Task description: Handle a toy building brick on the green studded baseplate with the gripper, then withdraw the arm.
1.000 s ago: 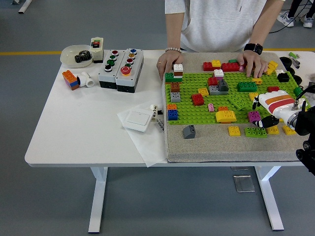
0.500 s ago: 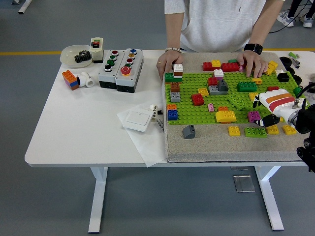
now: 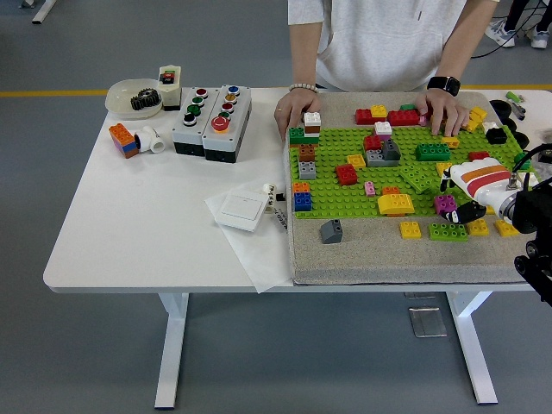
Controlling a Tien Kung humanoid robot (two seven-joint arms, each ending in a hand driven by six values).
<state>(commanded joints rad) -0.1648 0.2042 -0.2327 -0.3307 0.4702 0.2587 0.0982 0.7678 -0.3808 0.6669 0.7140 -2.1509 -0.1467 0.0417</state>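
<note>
The green studded baseplate (image 3: pixel 332 155) lies on a grey mat (image 3: pixel 379 256) and carries several bricks, among them a red one (image 3: pixel 347 174), a yellow curved one (image 3: pixel 396 203) and a purple one (image 3: pixel 445 204) at its right front corner. My right hand (image 3: pixel 460 195), white with orange and red stripes, hovers at the plate's right edge just right of the purple brick. Its black fingers (image 3: pixel 471 211) are spread and hold nothing. My left arm is out of view.
A person stands at the far side with one hand (image 3: pixel 293 109) on the mat's back left corner and the other (image 3: pixel 444 109) by red bricks (image 3: pixel 390 116). Loose bricks (image 3: pixel 448 231) lie on the mat's front right. A button box (image 3: pixel 211 121), a bowl (image 3: pixel 134 97) and a white switch (image 3: pixel 241 210) stand left.
My right hand has shifted only slightly beside the purple brick. No brick has visibly moved. The person's hands stay put.
</note>
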